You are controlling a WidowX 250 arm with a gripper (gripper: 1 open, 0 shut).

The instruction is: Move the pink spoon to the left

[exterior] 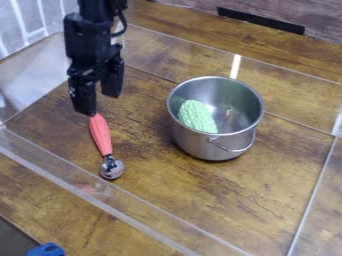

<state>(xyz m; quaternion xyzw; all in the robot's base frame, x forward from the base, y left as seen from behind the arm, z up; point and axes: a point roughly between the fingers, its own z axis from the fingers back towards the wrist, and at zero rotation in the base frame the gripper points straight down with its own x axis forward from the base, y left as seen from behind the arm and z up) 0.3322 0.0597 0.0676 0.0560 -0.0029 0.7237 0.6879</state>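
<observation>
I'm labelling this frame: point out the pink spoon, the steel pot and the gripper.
pink spoon (100,133): camera view, on its pink handle.
steel pot (201,146): camera view, on its outer wall.
gripper (96,92): camera view, midway between its open fingertips.

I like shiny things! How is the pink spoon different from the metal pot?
The pink spoon lies flat on the wooden table; the steel pot stands upright. The spoon is thin and much smaller than the wide pot. The pot holds a green object; the spoon holds nothing. Both have shiny metal.
</observation>
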